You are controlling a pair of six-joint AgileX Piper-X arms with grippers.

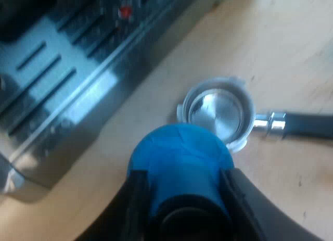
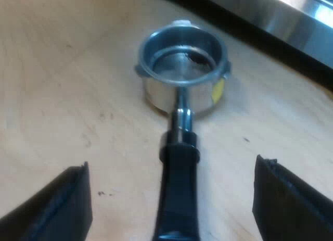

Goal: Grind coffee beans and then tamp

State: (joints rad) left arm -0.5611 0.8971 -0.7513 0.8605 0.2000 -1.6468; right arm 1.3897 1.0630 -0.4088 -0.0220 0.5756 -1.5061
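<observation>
My left gripper (image 1: 182,197) is shut on the blue tamper (image 1: 179,157), which hangs just above the wooden table beside the metal holder (image 1: 218,111). The holder's basket looks bare and shiny inside, and its dark handle (image 1: 309,125) lies flat on the wood. In the right wrist view the same holder (image 2: 182,69) rests on the table with its handle (image 2: 178,194) running back between my right gripper's (image 2: 174,210) fingers, which stand wide open on either side without touching it. A yellow mark shows on the basket's outer wall.
The espresso machine's slotted steel drip tray (image 1: 57,90) stands close to the holder, with a small red light (image 1: 124,12) above it. Its steel edge (image 2: 291,17) runs past the holder's far side. Bare wooden table (image 2: 62,69) lies around the holder.
</observation>
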